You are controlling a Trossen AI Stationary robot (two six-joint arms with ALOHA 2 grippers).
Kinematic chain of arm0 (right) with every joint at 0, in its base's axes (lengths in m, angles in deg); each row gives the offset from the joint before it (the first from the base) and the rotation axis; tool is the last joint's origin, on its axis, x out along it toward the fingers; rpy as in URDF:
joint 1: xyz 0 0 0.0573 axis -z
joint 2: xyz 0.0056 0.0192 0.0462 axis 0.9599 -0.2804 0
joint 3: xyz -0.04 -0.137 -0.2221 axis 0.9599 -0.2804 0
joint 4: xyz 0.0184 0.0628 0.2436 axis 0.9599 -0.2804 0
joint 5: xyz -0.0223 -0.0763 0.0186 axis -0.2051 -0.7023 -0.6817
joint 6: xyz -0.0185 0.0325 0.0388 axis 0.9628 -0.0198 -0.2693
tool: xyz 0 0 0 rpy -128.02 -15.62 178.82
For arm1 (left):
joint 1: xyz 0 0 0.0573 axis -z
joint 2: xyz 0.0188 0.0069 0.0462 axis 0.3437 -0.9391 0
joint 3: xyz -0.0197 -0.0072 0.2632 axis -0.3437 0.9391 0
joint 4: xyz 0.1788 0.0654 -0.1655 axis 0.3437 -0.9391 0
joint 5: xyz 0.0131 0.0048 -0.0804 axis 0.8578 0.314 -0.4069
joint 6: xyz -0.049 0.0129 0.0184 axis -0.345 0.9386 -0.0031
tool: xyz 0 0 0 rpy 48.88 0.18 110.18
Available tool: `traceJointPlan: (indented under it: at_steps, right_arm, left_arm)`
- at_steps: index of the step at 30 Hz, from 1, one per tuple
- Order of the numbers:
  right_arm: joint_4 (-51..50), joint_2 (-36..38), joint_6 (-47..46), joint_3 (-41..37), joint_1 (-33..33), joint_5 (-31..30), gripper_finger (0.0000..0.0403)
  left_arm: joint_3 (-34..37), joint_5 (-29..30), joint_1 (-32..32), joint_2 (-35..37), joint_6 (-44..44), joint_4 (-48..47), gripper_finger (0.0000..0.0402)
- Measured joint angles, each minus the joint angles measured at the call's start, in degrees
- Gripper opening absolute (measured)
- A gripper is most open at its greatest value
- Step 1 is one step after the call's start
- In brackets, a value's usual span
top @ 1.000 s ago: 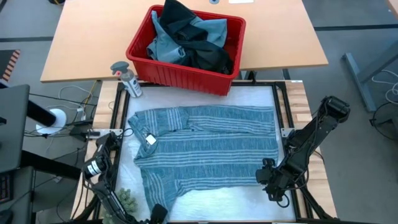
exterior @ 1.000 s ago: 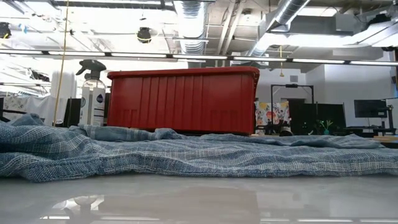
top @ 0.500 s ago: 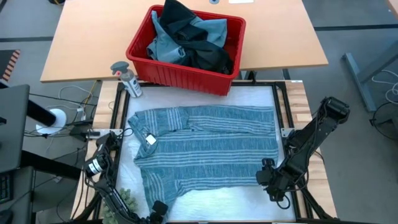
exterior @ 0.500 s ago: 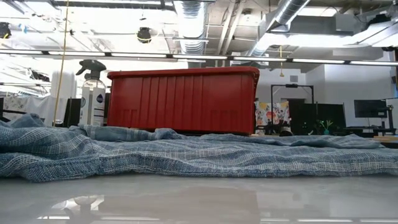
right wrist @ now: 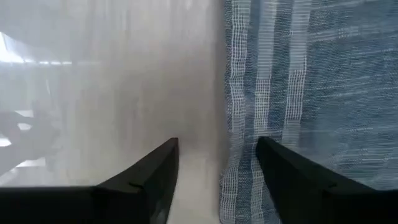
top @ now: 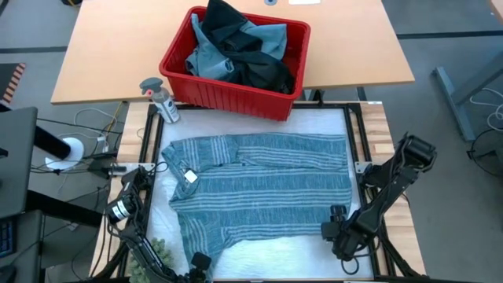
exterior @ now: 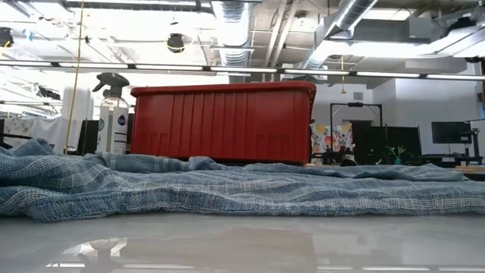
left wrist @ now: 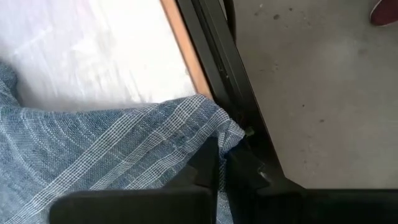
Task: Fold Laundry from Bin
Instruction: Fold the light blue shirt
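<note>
The striped garment lies spread flat on the white-covered desk just in front of the red bin, its long axis running across the desk parallel to the bin's long front wall, collar and label toward the spray bottle side and the hem toward the right arm's side. The rest of the laundry, light blue and dark pieces, is heaped inside the bin. The left gripper sits at the garment's corner farthest from the bin on the bottle side, at the desk's edge, its fingers clenched together on a fold of the striped cloth. The right gripper is at the opposite far corner, fingers spread apart and straddling the garment's side edge, with one finger over bare desk and the other over cloth; nothing is gripped there yet. Judging from this, the coming move turns on the right gripper pinching that edge, so both far corners can be lifted and carried toward the bin, folding the garment across its short axis.
</note>
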Motion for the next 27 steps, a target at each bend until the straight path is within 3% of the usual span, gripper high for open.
traceJointPlan:
  at_steps: [9,17,27]
  right_arm:
    - [-1.43,-2.2,-7.34,3.18,0.33,1.11,0.0023]
    - [-6.19,-2.45,-9.2,7.21,0.33,0.99,0.0018]
    - [-11.74,-2.45,-8.67,11.71,1.28,1.97,0.0018]
  left_arm:
    - [0.0,1.88,-0.45,-0.07,-4.21,-0.92,0.0]
    - [-3.42,2.15,-1.06,-0.38,-6.86,-8.97,0.0]
    - [-7.13,8.1,-2.76,5.32,-14.12,-19.57,0.0]
